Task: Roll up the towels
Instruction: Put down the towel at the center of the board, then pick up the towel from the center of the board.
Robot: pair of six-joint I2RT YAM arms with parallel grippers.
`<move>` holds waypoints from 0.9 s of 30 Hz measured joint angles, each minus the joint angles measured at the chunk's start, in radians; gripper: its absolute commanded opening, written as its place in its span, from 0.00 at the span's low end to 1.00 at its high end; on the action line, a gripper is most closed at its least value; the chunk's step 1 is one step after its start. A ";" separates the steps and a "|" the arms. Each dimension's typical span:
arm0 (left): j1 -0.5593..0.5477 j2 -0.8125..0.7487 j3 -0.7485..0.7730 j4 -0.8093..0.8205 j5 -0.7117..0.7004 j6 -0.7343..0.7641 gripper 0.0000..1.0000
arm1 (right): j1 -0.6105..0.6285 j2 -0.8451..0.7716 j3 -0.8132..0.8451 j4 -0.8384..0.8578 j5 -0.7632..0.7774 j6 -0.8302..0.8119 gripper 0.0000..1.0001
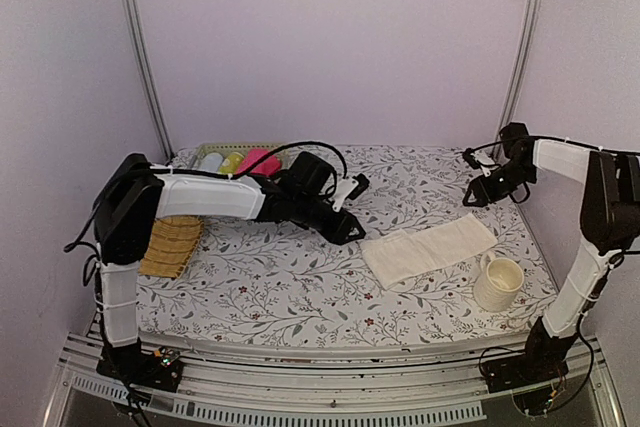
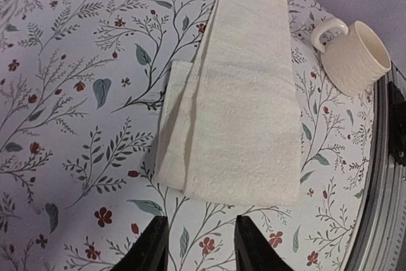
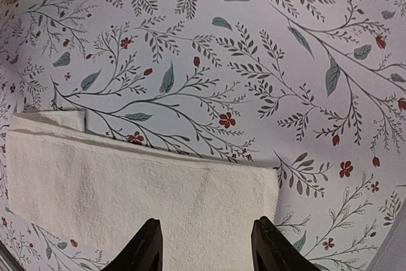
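The cream-white towel (image 1: 428, 247) lies flat and folded into a long strip right of the table's middle. It also shows in the left wrist view (image 2: 241, 93) and in the right wrist view (image 3: 127, 201). My left gripper (image 1: 356, 209) is open and empty, hovering just short of the towel's left end (image 2: 202, 245). My right gripper (image 1: 473, 182) is open and empty above the towel's right end (image 3: 206, 245). A bright pink bundle (image 1: 256, 161), apparently the pink towel, sits in a basket at the back left, partly hidden by my left arm.
A cream mug (image 1: 497, 283) stands near the front right, close to the towel; it also shows in the left wrist view (image 2: 355, 55). A woven straw mat (image 1: 172, 245) lies at the left edge. The basket (image 1: 228, 147) holds pale items beside the pink one.
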 measured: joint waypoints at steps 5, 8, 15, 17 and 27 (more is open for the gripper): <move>0.024 0.212 0.209 -0.064 0.106 0.048 0.43 | -0.002 0.108 0.002 -0.019 0.053 -0.011 0.52; 0.034 0.311 0.287 -0.113 0.161 0.068 0.39 | -0.010 0.153 0.004 -0.030 0.068 -0.015 0.53; 0.048 0.368 0.314 -0.127 0.242 0.084 0.32 | -0.055 0.179 0.007 -0.049 0.072 -0.026 0.54; 0.052 0.368 0.312 -0.126 0.248 0.083 0.41 | -0.060 0.175 0.006 -0.046 0.068 -0.026 0.54; 0.101 0.319 0.203 -0.035 0.224 0.059 0.44 | -0.061 0.188 0.013 -0.024 0.073 -0.017 0.61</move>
